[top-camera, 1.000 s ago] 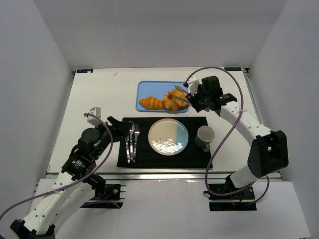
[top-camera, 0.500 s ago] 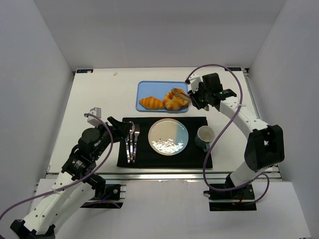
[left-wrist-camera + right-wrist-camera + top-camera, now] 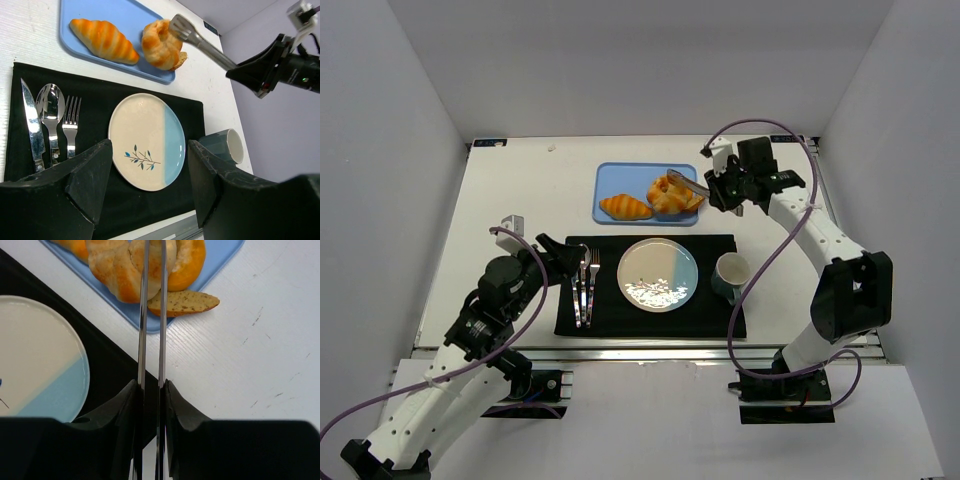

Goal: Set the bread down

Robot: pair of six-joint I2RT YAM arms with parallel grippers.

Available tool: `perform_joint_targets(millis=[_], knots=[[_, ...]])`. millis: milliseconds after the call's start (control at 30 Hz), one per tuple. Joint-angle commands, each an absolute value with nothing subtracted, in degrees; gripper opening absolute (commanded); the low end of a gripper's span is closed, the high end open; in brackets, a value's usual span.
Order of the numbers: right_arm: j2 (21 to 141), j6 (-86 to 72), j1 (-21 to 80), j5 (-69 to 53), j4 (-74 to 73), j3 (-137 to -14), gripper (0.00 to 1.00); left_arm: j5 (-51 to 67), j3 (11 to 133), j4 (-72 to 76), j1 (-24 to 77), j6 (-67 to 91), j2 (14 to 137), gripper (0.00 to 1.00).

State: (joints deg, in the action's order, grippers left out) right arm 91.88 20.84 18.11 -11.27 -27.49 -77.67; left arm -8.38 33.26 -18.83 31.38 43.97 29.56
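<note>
Lengthwise, the tongs (image 3: 692,184) point left at the bread (image 3: 668,195) on the tray (image 3: 620,180).

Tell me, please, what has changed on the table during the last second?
The right pincer, shut on the metal tongs, drew back toward the far right; the golden croissant at the tongs' tip shifted slightly on the blue rectangular tray. The left pincer, second croissant, round plate, cutlery and mug stayed.
</note>
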Motion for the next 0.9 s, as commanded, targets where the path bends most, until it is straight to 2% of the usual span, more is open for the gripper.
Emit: perform_joint_targets(millis=[0,367,500,733,867], knots=[[89.7,18.2,17.2,-14.6,-26.0,-82.0,0.00,-8.5,34.6,-17.9,31.4,43.4,30.3,0.71],[86.7,18.1,16.3,-21.6,-27.5,-83.0,0.00,-8.7,35.1,-18.4,31.4,43.2,30.2,0.71],[83.4,19.7,16.3,-27.9,-31.6,-81.0,0.00,-8.6,35.1,-18.6,31.4,43.2,30.1,0.71],[76.2,31.6,17.8,-33.9,-42.7,-74.6,0.00,-8.1,34.5,-17.4,31.4,43.3,30.8,0.71],[72.7,37.9,19.9,-31.6,-46.1,-68.1,0.00,-7.6,34.6,-17.0,31.4,43.2,31.6,0.71]])
